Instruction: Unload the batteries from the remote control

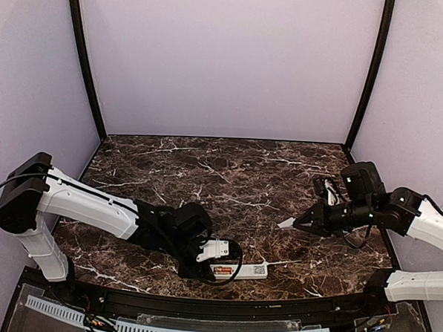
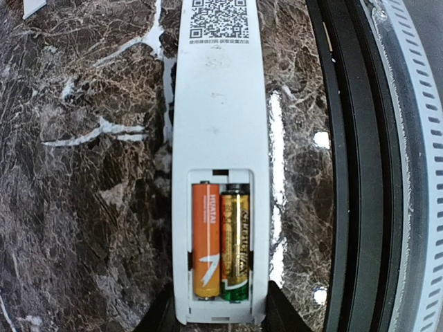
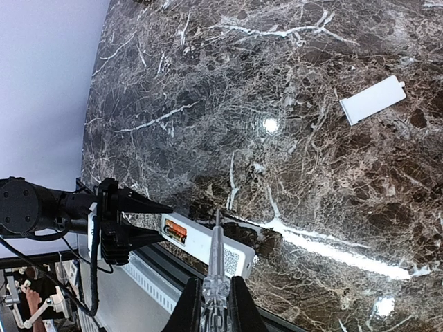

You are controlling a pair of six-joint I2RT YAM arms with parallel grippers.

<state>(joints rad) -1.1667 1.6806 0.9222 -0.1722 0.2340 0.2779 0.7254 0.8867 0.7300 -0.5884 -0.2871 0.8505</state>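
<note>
The white remote control [image 2: 218, 104] lies back up near the table's front edge, its battery recess uncovered. Two batteries sit side by side in the recess, an orange one [image 2: 206, 238] and a gold-and-green one [image 2: 235, 245]. My left gripper [image 2: 220, 312] is shut on the recess end of the remote, one dark finger [image 2: 160, 317] against each long side. In the top view that gripper [image 1: 209, 268] and the remote [image 1: 252, 270] sit front centre. My right gripper [image 3: 216, 290] is shut on a thin grey stick [image 3: 217, 238] with a clear handle, hovering apart from the remote [image 3: 208, 245].
A small flat white cover piece [image 3: 374, 100] lies on the marble to the right of centre, just left of the right gripper [image 1: 305, 220] in the top view. A black rail [image 2: 353, 173] runs along the table's front edge, close beside the remote. Walls enclose the table.
</note>
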